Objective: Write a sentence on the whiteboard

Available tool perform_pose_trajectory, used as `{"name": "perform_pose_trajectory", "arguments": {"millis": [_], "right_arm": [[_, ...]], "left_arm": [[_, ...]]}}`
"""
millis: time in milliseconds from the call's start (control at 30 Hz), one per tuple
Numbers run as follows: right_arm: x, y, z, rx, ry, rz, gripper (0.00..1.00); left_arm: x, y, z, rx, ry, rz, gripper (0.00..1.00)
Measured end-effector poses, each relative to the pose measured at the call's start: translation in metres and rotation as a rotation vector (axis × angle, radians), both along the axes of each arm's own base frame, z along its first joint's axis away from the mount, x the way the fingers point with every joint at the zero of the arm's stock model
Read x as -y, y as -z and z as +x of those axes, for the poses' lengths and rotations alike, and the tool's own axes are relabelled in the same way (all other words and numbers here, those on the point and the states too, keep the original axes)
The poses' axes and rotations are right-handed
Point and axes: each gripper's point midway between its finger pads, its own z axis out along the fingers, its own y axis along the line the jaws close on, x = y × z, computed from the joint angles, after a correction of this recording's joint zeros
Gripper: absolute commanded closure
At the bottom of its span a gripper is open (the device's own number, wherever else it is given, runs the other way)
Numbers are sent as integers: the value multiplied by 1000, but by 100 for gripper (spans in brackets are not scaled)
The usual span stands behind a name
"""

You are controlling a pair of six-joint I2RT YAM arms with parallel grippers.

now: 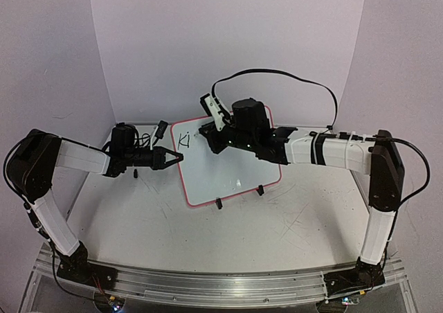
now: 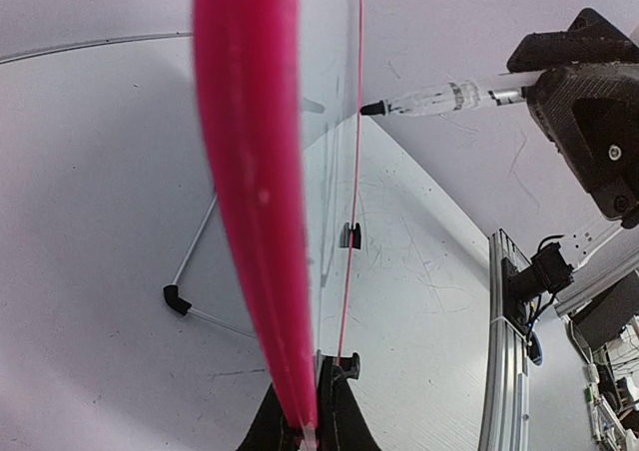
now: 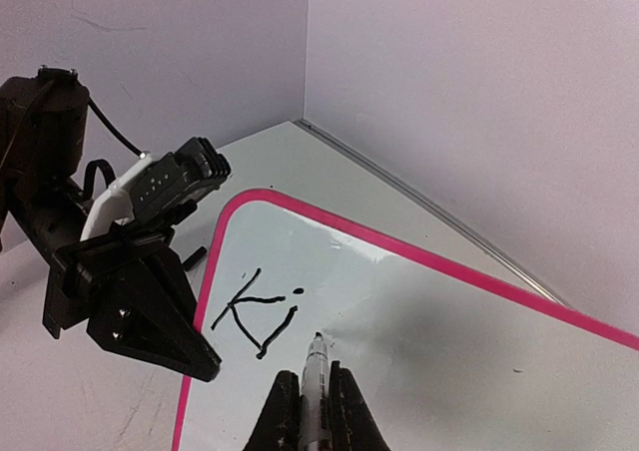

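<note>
Pink-rimmed glossy whiteboard (image 3: 449, 341) bears angular black lettering (image 3: 255, 311) near clear-barrelled marker (image 3: 317, 366).

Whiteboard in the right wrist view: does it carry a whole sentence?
No, only the letters "Ki" stand on the whiteboard, near one corner.

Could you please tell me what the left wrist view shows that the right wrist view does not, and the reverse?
Only the left wrist view: two black clip feet and the metal rail. Only the right wrist view: the black letters "Ki". Both: the whiteboard with its pink rim, and the marker shut in the right tool.
</note>
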Motion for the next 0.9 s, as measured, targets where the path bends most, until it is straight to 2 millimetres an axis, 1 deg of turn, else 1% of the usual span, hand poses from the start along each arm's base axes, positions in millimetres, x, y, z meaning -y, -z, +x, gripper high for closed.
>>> {"name": "perform_pose_trajectory", "arguments": {"millis": [333, 633, 900], "right_arm": [[-2, -10, 3, 15, 2, 14, 100], [-3, 0, 8, 7, 12, 0, 100], [-2, 1, 8, 5, 16, -1, 100]], "left_arm": [[0, -1, 0, -1, 1, 1, 100], [0, 0, 0, -1, 1, 2, 100], [0, 0, 0, 1, 1, 4, 100]]}}
